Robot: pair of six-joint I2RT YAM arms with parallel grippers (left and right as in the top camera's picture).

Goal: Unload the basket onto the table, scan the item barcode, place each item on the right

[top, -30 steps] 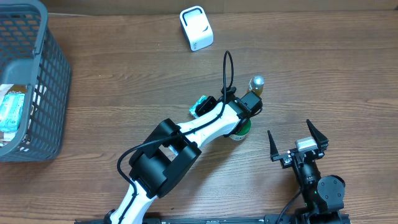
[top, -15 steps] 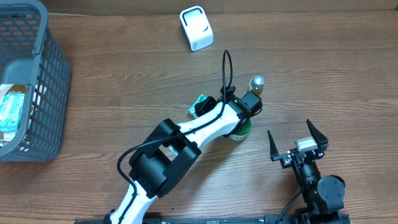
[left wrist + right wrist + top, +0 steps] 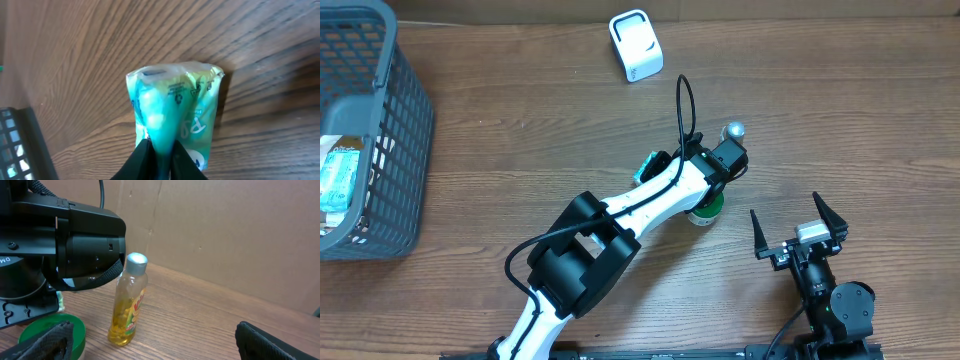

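- The left claw (image 3: 159, 150) pinches the teal packet (image 3: 172, 110) near the middle of the worktop (image 3: 840, 100); pickup looks done.
- The scanner (image 3: 635, 45) sits well apart; carrying and scanning remain.
- The right claw (image 3: 786, 208) gapes wide, empty.

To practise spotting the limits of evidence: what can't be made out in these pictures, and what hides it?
Teal packet, left wrist view: no barcode shows; print blurred, lower end hidden by the left pincer.
Teal packet, overhead: mostly under the left arm.
Green lid, right wrist view: a finger of the right pincer covers its front.
Basket contents, overhead: cut off by the left edge.
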